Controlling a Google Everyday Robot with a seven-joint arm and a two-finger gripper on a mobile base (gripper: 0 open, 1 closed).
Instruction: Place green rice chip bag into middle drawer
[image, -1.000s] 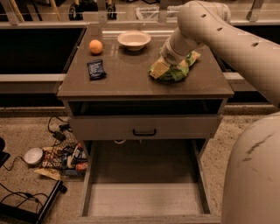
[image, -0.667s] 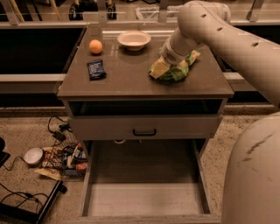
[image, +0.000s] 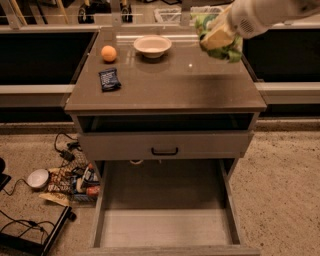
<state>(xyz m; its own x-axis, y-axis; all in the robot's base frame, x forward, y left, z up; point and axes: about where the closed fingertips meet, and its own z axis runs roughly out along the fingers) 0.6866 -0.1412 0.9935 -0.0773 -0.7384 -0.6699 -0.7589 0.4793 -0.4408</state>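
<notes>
The green rice chip bag (image: 229, 51) is held up in the air above the back right corner of the cabinet top (image: 185, 85), clear of the surface. My gripper (image: 216, 37) is shut on the bag, with the white arm reaching in from the top right. Green foil shows above and below the gripper. The middle drawer (image: 165, 229) is pulled out wide at the bottom of the view, with low grey side walls and a bare pale floor. It lies well below and in front of the bag.
On the cabinet top stand a white bowl (image: 152, 45), an orange fruit (image: 108, 53) and a small dark blue packet (image: 109, 79). A closed drawer front with a black handle (image: 165, 150) sits above the open drawer. Cables and clutter (image: 70, 180) lie on the floor at left.
The bag was resting on the cabinet top with my gripper on it. It now hangs in the gripper, lifted up and toward the right.
</notes>
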